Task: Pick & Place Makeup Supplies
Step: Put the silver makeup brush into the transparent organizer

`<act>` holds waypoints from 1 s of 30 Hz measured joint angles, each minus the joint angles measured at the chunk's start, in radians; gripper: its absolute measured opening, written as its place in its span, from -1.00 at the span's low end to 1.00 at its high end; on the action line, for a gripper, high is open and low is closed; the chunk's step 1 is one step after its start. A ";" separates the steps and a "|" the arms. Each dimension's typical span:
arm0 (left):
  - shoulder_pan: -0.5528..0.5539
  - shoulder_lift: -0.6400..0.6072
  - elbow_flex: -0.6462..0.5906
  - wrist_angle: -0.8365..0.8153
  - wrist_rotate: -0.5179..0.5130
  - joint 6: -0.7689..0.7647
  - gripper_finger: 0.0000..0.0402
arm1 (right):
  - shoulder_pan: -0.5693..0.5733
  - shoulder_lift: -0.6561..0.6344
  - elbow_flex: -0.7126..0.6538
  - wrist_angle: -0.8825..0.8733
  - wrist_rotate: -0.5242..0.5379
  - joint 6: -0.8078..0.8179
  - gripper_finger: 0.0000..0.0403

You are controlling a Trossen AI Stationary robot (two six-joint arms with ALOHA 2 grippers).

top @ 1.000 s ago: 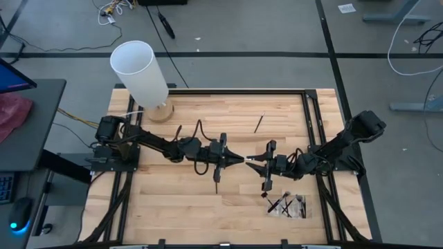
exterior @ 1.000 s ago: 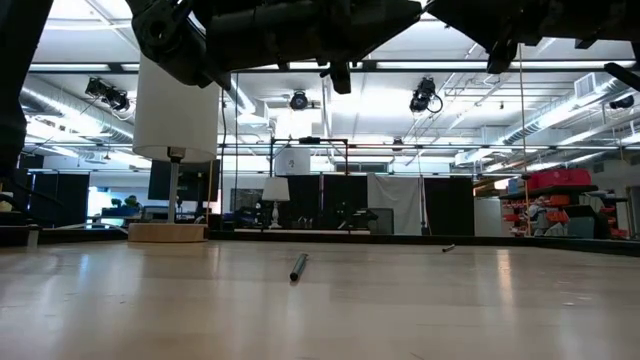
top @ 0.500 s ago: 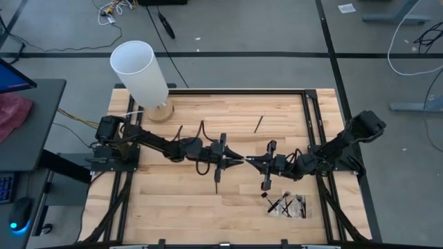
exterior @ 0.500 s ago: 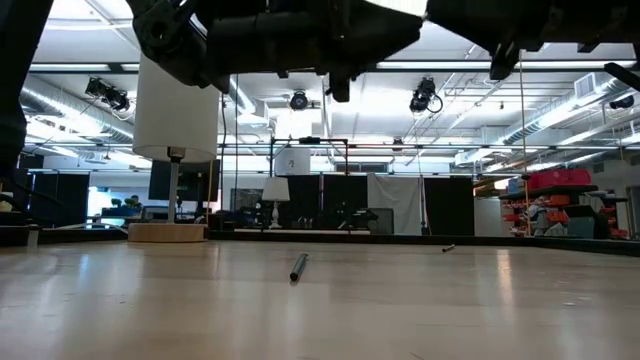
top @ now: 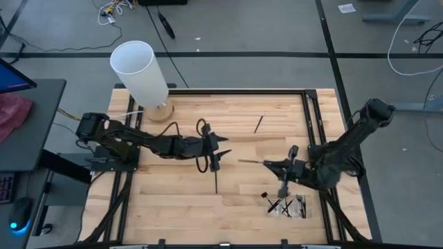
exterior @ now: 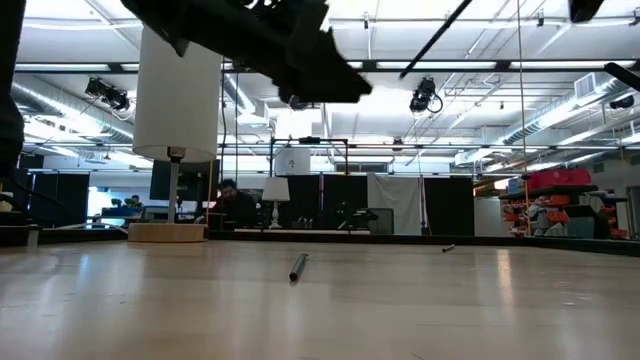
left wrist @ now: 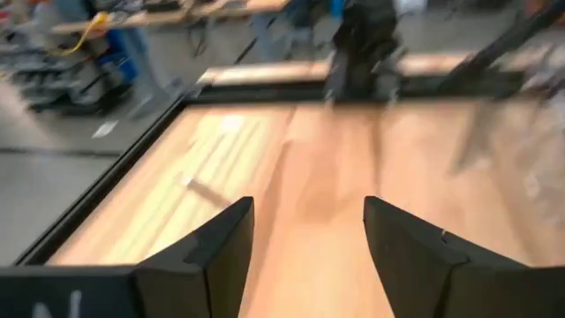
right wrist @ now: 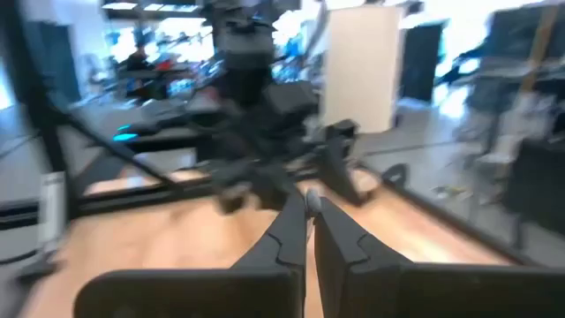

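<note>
My right gripper [top: 268, 164] is shut on a thin dark makeup brush [top: 250, 162] above the table's middle right. That brush shows as a slanting dark rod [exterior: 432, 40] in the low view. My left gripper [top: 219, 151] hangs open left of the brush's free end, with nothing between its fingers [left wrist: 305, 252]. A second brush [top: 216, 183] lies flat on the wood below the left gripper. Another [top: 259, 123] lies farther back. Several brushes [top: 284, 204] lie heaped on a clear sheet near the front right. My right gripper pinches one end of the brush [right wrist: 311, 203] between its two shut fingers. The fingers come level from the table's right and lie along the brush. The rest of it [top: 246, 161] sticks out past the fingertips toward the table's left, lifted clear of the table.
A tall white cylinder [top: 142, 72] stands on a round wooden base at the far left corner. Black frame rails [top: 311, 117] run along the table's sides. Bare wood [top: 180, 200] lies at the near left. A person [exterior: 230, 200] sits in the room beyond.
The two grippers met tip to tip over the table's middle with the brush between them. My left gripper has opened, let go and drawn back toward the left. My right gripper has shut on the brush and carried it toward the right, clear of the table.
</note>
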 joint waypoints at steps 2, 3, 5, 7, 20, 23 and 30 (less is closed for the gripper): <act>-0.009 -0.013 0.000 -0.074 -0.050 -0.005 0.09 | 0.032 -0.046 0.082 -0.260 -0.016 0.151 -0.97; -0.013 -0.014 0.000 -0.097 -0.071 -0.009 0.09 | 0.044 -0.062 0.125 -0.402 -0.032 0.248 -0.97; -0.022 -0.013 0.000 -0.139 -0.103 -0.029 0.07 | 0.054 -0.069 0.220 -0.667 -0.122 0.439 -0.97; -0.028 -0.002 0.000 -0.143 -0.114 -0.044 0.05 | 0.059 -0.059 0.305 -0.877 -0.246 0.602 -0.97; -0.036 0.026 0.000 -0.151 -0.123 -0.057 -0.01 | 0.199 0.031 0.486 -1.244 -0.507 1.096 -0.97; -0.036 0.026 0.000 -0.149 -0.124 -0.057 -0.01 | 0.250 0.051 0.486 -1.332 -0.471 1.251 -0.97; -0.036 0.026 0.000 -0.149 -0.124 -0.058 -0.01 | 0.301 0.106 0.486 -1.391 -0.358 1.397 -0.97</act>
